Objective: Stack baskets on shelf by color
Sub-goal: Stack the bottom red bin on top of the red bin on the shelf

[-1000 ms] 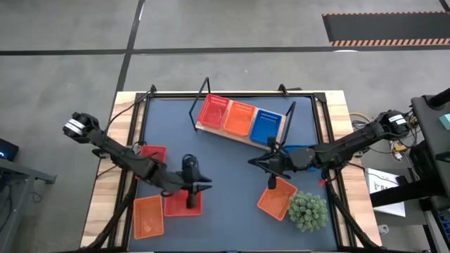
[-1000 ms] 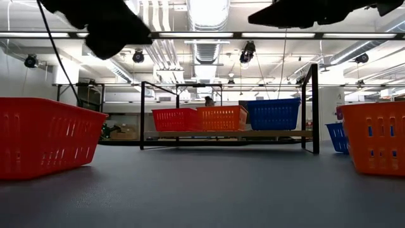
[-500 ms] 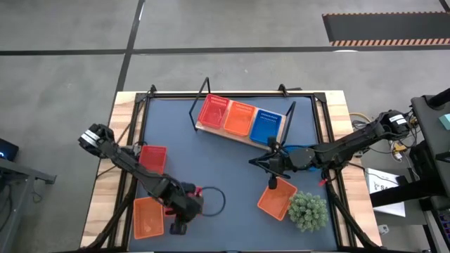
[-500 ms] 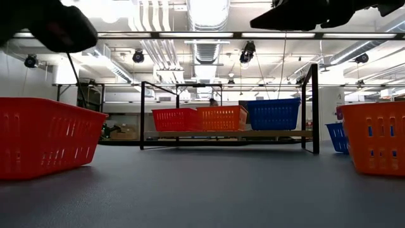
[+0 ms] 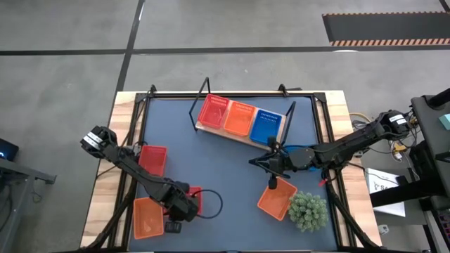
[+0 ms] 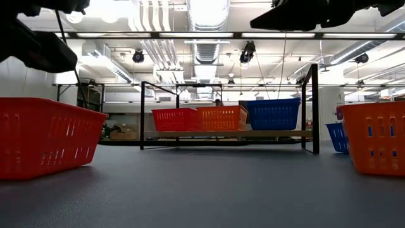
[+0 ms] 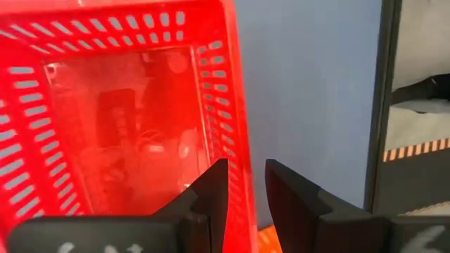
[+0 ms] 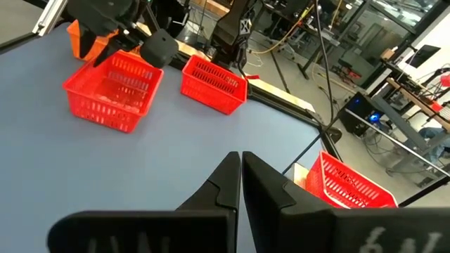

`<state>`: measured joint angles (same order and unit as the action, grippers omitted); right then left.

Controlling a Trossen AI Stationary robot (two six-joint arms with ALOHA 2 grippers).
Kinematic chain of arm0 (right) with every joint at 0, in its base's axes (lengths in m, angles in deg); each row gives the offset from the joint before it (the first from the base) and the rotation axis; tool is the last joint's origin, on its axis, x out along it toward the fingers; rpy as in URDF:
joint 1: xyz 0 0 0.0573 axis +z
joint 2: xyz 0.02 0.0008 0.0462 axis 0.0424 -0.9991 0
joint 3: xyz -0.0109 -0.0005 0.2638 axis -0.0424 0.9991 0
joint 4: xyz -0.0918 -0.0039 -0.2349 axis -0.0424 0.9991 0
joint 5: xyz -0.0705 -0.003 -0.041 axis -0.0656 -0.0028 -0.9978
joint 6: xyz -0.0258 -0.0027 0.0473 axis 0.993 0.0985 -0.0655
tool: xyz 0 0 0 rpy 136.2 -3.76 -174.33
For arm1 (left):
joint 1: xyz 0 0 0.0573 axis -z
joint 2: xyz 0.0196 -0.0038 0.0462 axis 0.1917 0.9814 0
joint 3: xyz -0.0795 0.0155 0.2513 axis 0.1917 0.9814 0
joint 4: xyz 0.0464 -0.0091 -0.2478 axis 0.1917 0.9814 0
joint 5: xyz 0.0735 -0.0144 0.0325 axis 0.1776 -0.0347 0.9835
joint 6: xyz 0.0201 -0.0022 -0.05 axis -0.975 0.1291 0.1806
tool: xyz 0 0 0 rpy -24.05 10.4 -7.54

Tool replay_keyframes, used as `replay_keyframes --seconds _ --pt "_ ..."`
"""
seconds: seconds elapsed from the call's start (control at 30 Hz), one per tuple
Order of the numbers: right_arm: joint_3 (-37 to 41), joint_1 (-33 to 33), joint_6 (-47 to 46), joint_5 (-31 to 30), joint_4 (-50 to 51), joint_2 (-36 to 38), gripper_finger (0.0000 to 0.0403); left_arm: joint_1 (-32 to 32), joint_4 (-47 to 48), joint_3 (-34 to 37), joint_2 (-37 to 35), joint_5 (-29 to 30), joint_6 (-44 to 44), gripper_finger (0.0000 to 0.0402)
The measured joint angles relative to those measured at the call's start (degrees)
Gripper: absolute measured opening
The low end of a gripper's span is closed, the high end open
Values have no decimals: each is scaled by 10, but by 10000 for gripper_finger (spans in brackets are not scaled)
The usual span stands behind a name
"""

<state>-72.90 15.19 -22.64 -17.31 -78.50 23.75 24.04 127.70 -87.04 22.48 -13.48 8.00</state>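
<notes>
A red basket (image 5: 193, 199) rests with its bottom on the table (image 5: 225, 176) at the near left; it also shows in the low view (image 6: 44, 136). My left gripper (image 5: 174, 215) is at this basket, open around its wall (image 7: 242, 179). A second red basket (image 5: 153, 159) and an orange one (image 5: 148, 216) lie beside it. The shelf (image 5: 242, 138) at the far middle carries a red (image 5: 212, 111), an orange (image 5: 239, 118) and a blue basket (image 5: 266, 126). My right gripper (image 5: 271, 181) is shut and empty, above the table by another orange basket (image 5: 276, 199). My left gripper is open around the red basket's side wall by its rim (image 7: 241, 165), one finger (image 7: 211, 193) inside the basket and one (image 7: 285, 193) outside. The fingers come from above, pointing down. In the low view the basket stands level on the table.
A blue basket (image 5: 301, 150) lies under my right arm near the table's right edge. A green spiky plant (image 5: 307, 211) stands at the near right beside the orange basket. The shelf's black wire ends (image 5: 200, 98) rise above the board.
My left gripper has gone from above the red basket's far side toward the table's near edge and a little to the left, and has come down at the basket's wall. The basket has kept its place.
</notes>
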Motion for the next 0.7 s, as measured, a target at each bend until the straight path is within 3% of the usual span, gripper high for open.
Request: replay_keyframes --seconds 0.7 --pt "0 0 -4 0 12 0 9 3 -28 1 10 55 27 79"
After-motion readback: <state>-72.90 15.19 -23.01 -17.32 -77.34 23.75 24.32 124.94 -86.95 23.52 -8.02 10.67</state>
